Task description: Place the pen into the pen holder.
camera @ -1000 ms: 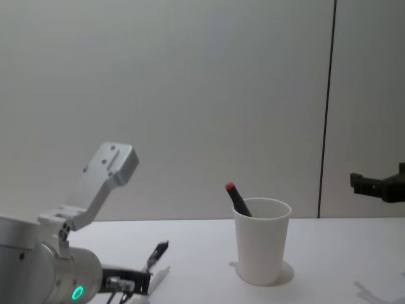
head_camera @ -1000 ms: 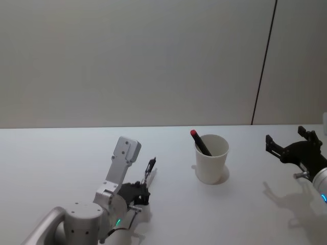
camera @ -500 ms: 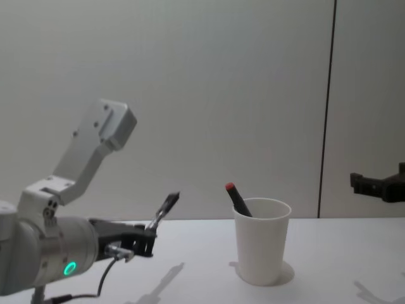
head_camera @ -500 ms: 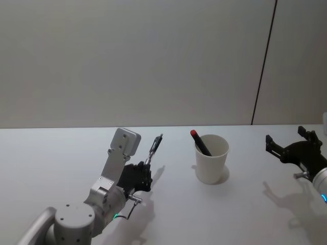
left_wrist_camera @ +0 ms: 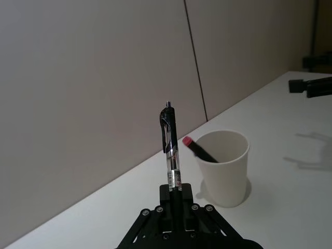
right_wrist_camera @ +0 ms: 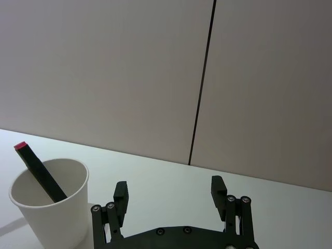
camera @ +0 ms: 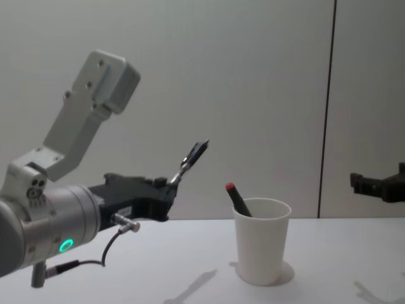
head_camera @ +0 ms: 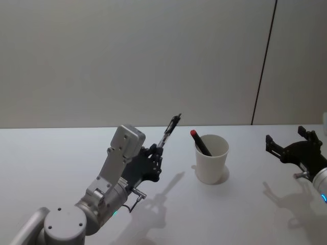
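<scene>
1. Left hand point(head_camera: 157, 152) up off the white table point(head_camera: 61, 153), to the left of the pen holder, clamped on the lower barrel of the pen point(head_camera: 167, 133).
2. Pen black with a clear body, clip end free and slanting up and toward the pen holder point(head_camera: 211, 161). Well above the table, short of the rim, touching nothing but the fingers.
3. Pen holder a plain white paper cup, upright near the middle of the table, mouth open. Already inside, a dark red-capped pen point(head_camera: 200, 142), leaning out over the rim on the robot's left side.
4. Grip set low on the barrel, probably to leave most of the length free to enter the cup ahead of the fingers.
5. Height above the table probably for clearing the rolled rim on the way across.
6. Right hand point(right_wrist_camera: 168, 187) parked low at the right of the table, well apart from the cup, fingers spread wide, holding nothing, out of the working path.
7. Next, by judgement: across to above the mouth, on the side free of the leaning pen, then a tilt and release. Risk of nudging the light cup or catching the red cap.
</scene>
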